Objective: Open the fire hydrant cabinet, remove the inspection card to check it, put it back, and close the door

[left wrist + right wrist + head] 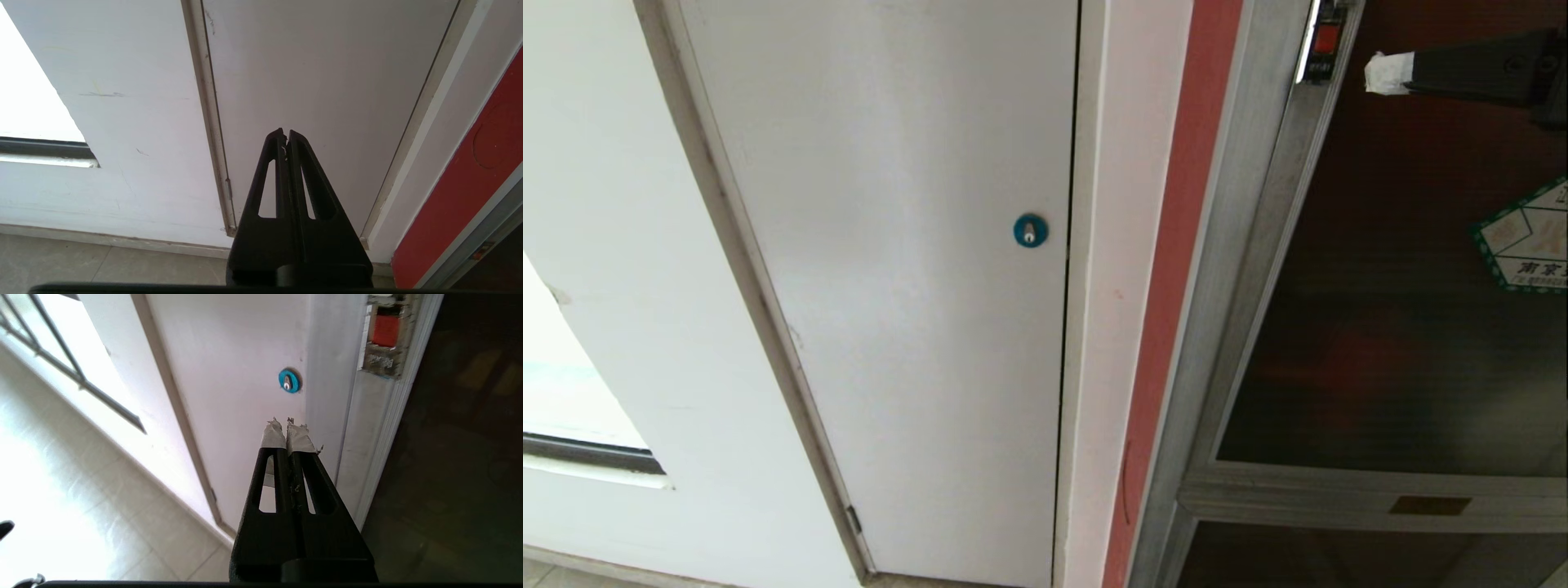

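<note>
Head view: I see the door (pixel 1405 327) shut in the cabinet (pixel 1241 245) frame, its red latch tab (pixel 1327 38) at top. The right gripper (pixel 1376 73), tape-tipped, hangs just beside that tab. The hexagonal sticker (pixel 1527 241) bears Chinese print I cannot read (edge cropped).

Left wrist view: left gripper (pixel 286 132) clenched, empty, facing a white door (pixel 327 81).

Right wrist view: right gripper (pixel 287 424) clenched, empty, near the blue lock (pixel 289 380). The card is in no view.

door (pixel 1380 327) right of white panel (pixel 890 286)
</note>
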Motion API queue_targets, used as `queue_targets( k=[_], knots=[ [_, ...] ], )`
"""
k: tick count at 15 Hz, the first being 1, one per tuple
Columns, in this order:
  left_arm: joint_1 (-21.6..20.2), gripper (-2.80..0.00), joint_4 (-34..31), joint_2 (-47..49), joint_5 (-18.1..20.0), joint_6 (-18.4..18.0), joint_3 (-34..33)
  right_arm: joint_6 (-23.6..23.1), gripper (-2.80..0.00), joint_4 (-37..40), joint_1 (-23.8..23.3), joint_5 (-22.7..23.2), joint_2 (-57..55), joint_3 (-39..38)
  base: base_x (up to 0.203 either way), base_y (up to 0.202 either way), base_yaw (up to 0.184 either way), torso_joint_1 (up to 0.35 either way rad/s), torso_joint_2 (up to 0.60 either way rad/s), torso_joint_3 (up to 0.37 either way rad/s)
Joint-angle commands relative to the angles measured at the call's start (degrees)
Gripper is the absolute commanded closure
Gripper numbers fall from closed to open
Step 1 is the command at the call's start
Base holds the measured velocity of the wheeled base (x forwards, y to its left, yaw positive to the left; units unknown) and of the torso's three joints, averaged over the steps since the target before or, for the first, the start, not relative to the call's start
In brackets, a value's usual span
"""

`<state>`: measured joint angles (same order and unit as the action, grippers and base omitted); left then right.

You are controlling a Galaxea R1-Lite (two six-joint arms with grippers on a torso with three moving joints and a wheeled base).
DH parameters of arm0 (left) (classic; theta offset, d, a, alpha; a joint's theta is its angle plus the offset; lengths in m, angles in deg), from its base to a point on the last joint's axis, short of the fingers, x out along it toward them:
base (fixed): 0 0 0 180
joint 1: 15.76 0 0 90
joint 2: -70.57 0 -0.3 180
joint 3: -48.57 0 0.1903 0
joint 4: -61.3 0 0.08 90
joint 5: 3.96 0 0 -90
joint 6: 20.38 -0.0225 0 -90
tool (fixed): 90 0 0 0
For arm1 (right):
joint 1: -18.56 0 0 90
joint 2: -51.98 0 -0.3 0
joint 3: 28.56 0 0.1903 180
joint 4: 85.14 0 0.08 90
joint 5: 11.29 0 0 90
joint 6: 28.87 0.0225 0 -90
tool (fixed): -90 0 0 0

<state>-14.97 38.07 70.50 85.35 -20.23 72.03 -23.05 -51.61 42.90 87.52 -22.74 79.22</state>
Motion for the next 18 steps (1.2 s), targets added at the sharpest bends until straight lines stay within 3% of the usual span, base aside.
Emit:
queue_targets(
  k=[1,4,8,13,14,18],
  knots=[
    [0.0,0.0,0.0,0.1,0.0,0.0,0.0,0.1,0.0,-5.6,5.1,-8.4,2.3,-4.7,0.0,0.0,0.0,0.0,0.0,0.0],
    [0.0,0.0,0.0,0.1,0.0,0.0,0.0,-2.8,0.0,-22.9,14.2,-28.6,2.3,-13.9,0.0,0.0,0.0,0.0,0.0,0.0],
    [0.0,0.0,0.0,0.1,0.0,0.0,0.0,-10.0,0.0,-43.0,16.7,-42.0,-0.9,-19.8,0.0,0.0,0.0,0.0,0.0,0.0],
    [0.0,0.0,0.0,0.1,0.0,0.0,0.0,-18.0,0.0,-55.7,17.6,-43.5,-2.5,-27.6,0.0,0.0,0.0,0.0,0.0,0.0],
    [0.0,0.0,0.0,0.1,0.0,0.0,0.0,-18.4,-2.8,-56.7,17.7,-43.3,-2.5,-28.3,0.0,0.0,0.0,0.0,0.0,0.0],
    [0.0,0.0,0.0,0.1,0.0,0.0,0.0,-20.0,-2.8,-62.0,17.6,-43.3,-4.3,-28.3,0.0,0.0,0.0,0.0,0.0,0.0]
  ],
)
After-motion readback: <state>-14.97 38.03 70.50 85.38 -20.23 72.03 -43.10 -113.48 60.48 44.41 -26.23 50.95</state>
